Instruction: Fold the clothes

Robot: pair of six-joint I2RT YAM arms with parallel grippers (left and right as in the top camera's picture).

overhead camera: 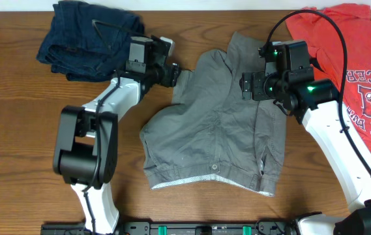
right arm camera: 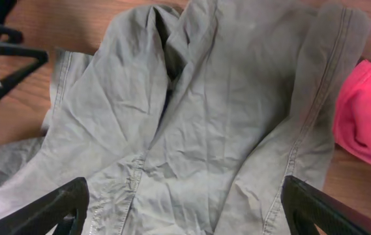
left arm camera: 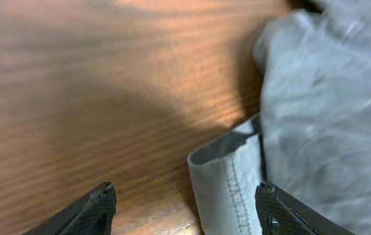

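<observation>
**Shorts, grey-khaki: rumpled, mid-table**

Shorts lie at the centre of the table, with the buttoned waistband toward the robot and the legs pointing away. Left gripper: jaws apart, low at the left leg, with the hem lying between the fingers. Right gripper: jaws apart, above the right leg. Denim lies at the far left. Red shirt lies just beside the right leg.

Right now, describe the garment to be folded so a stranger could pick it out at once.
On the wooden table, look to the middle, between the dark navy denim garment at back left and the red T-shirt at right. The shorts lie there spread out, waistband toward the robot's base. They alone are grey-khaki, with a button and pale lining at the waistband.
</observation>
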